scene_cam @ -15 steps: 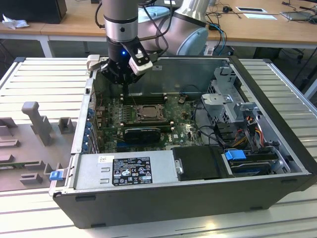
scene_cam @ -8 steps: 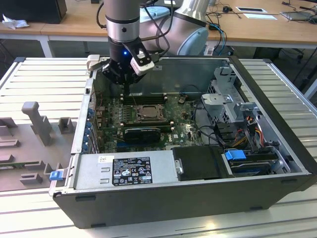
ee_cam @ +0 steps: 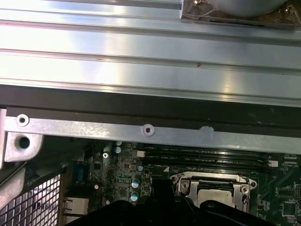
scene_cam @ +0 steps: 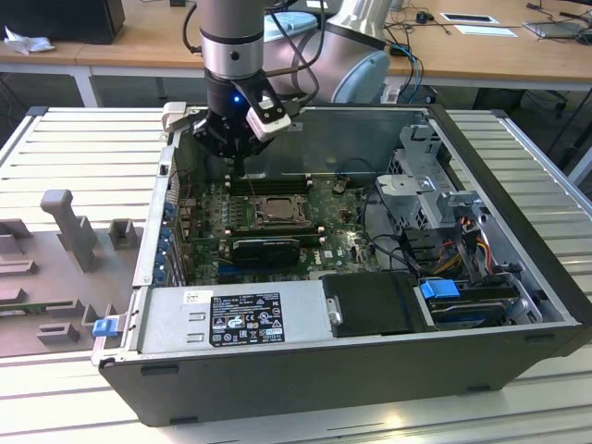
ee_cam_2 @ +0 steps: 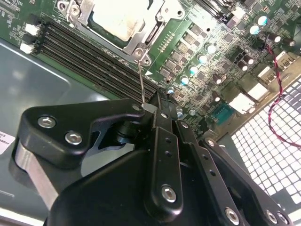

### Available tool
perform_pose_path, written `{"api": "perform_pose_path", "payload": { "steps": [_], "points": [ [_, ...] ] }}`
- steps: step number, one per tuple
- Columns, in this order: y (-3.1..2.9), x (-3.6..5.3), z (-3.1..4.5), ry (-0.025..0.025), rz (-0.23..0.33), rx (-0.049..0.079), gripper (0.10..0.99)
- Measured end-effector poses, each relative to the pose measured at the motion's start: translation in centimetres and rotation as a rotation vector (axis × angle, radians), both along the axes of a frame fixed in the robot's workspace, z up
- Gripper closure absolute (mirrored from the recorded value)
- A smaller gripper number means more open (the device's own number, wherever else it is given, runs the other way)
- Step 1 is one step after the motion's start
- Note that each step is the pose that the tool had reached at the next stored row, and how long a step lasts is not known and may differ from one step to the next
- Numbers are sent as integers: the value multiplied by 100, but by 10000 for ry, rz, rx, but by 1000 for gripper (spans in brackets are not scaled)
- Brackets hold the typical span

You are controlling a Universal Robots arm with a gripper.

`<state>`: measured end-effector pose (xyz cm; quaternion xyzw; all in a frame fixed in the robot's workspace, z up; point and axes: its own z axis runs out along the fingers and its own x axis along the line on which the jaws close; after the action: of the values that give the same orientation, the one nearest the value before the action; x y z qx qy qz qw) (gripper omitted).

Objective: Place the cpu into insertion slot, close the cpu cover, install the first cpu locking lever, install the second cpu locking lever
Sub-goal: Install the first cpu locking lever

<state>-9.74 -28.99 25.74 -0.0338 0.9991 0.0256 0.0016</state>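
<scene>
In the second wrist view the cpu (ee_cam_2: 120,19) lies with its pale metal top up in the insertion slot (ee_cam_2: 151,34) on the green board. The silver cpu cover (ee_cam_2: 141,46) lies flat around it. A thin wire locking lever (ee_cam_2: 140,80) rises from the socket's corner to my gripper (ee_cam_2: 149,107), which is shut on its end. In the exterior view my gripper (scene_cam: 239,165) hangs over the back edge of the socket (scene_cam: 268,211), inside the open computer case. The first wrist view has the cpu (ee_cam: 214,195) inside its cover (ee_cam: 181,181).
Long black memory slots (ee_cam_2: 89,61) run beside the socket. A black drive tray (scene_cam: 375,303) and a drive cage (scene_cam: 430,199) fill the exterior view's right of the case. The case's back wall (ee_cam: 141,129) stands close behind my gripper. Grey fixtures (scene_cam: 69,227) stand on the table outside.
</scene>
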Motion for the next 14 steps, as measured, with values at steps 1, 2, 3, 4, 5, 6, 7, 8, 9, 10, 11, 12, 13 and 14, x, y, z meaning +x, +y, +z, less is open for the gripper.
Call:
{"api": "perform_pose_path", "payload": {
  "steps": [1,2,3,4,5,6,7,8,9,10,11,12,13,14],
  "points": [
    [0,7,0,0,0,0,980],
    [0,12,0,0,0,0,980],
    [0,21,0,1,0,0,980],
    [0,31,0,0,-1,0,980],
    [0,37,0,0,-1,0,980],
    [0,43,0,1,0,-1,980],
    [0,46,0,0,0,0,980],
    [0,49,0,0,0,0,980],
    [0,53,0,0,0,0,980],
    [0,54,0,0,-1,0,980],
    [0,57,0,0,0,0,980],
    [0,59,0,0,1,0,980],
    [0,65,0,1,1,0,980],
    [0,71,0,1,0,0,980]
  ]
}}
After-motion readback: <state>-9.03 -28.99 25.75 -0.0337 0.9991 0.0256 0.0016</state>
